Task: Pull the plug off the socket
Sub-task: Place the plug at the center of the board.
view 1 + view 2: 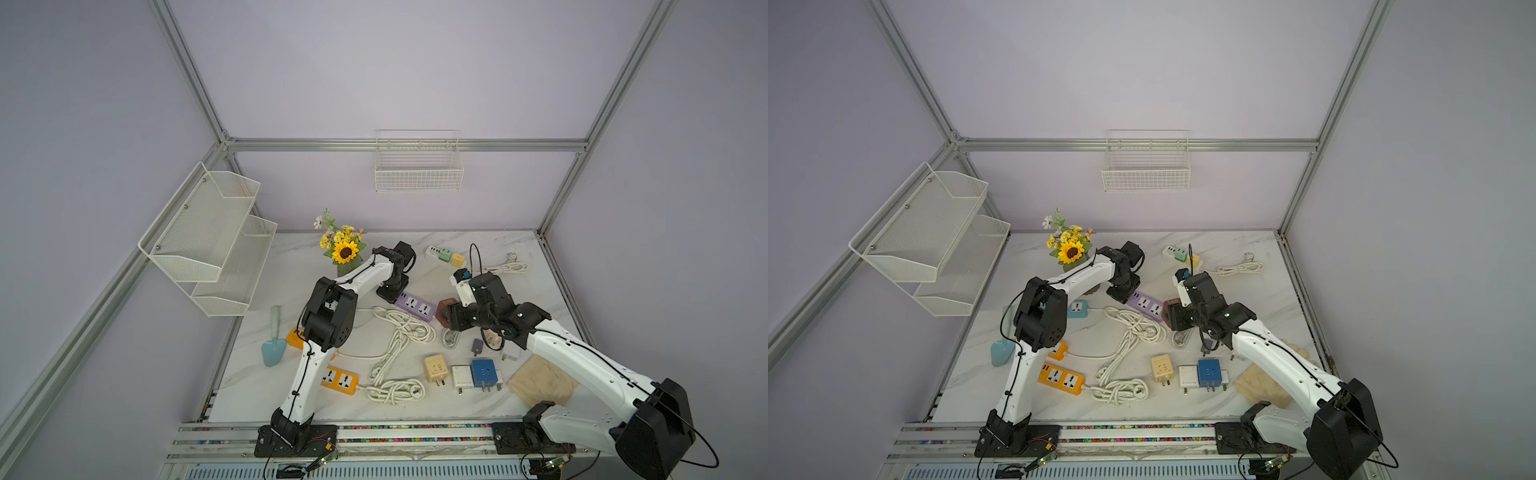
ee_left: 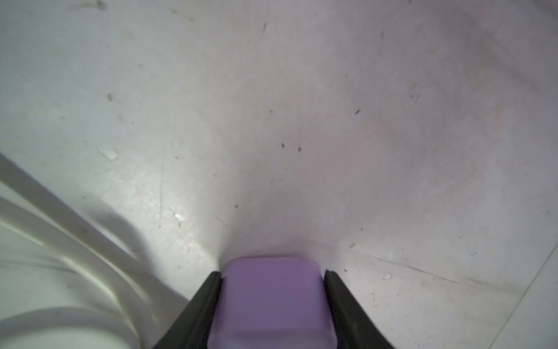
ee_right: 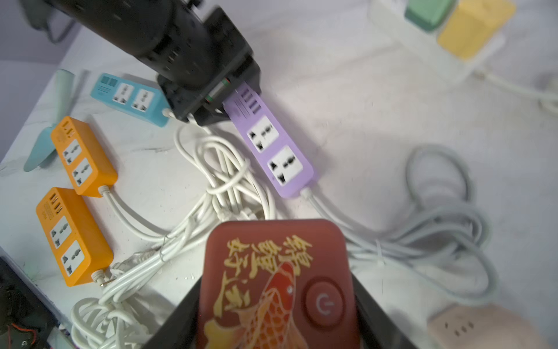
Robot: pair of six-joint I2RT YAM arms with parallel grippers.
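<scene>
The dark red square plastic plug, printed with gold characters and an orange koi and carrying a round power button, sits between the black fingers of the right gripper, which is clamped on its two sides. In both top views the plug is near the middle of the white marble table, just beside the cable end of the lilac plastic power strip and apart from it. In the right wrist view it is in front of the strip's white lead and not seated in either outlet; both white outlet faces of the lilac plastic power strip are uncovered.

The left gripper is clenched across the opposite end of the strip, its black fingers pressed against the lilac sides. In the left wrist view the strip lies flat on the marble.

A tangle of white cable lies on the near side of the strip. Two orange power strips lie side by side towards the left arm's base, and a light blue power strip lies to the left of the left gripper. A loop of grey cable lies on the marble on the plug's other side.
</scene>
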